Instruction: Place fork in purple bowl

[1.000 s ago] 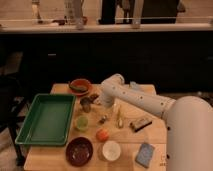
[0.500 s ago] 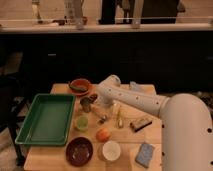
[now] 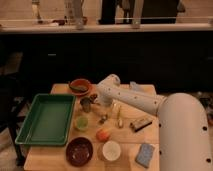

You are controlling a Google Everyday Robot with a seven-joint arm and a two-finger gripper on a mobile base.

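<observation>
A slim silver fork (image 3: 103, 119) lies on the wooden table (image 3: 60, 162), between a green cup and a yellow-handled utensil. The purple bowl (image 3: 79, 150) stands near the front edge, left of a white cup, and holds nothing. My gripper (image 3: 88, 103) hangs at the end of the white arm (image 3: 131, 98), low over the table just in front of the orange bowl. It sits a little up and left of the fork and well behind the purple bowl. Its fingers stand open with nothing between them.
A green tray (image 3: 45, 119) fills the table's left side. An orange bowl (image 3: 80, 86) is at the back, a green cup (image 3: 81, 121) and an orange fruit (image 3: 103, 134) mid-table. A yellow-handled utensil (image 3: 119, 118), a dark bar (image 3: 140, 123), a white cup (image 3: 111, 149) and a blue sponge (image 3: 145, 154) lie right.
</observation>
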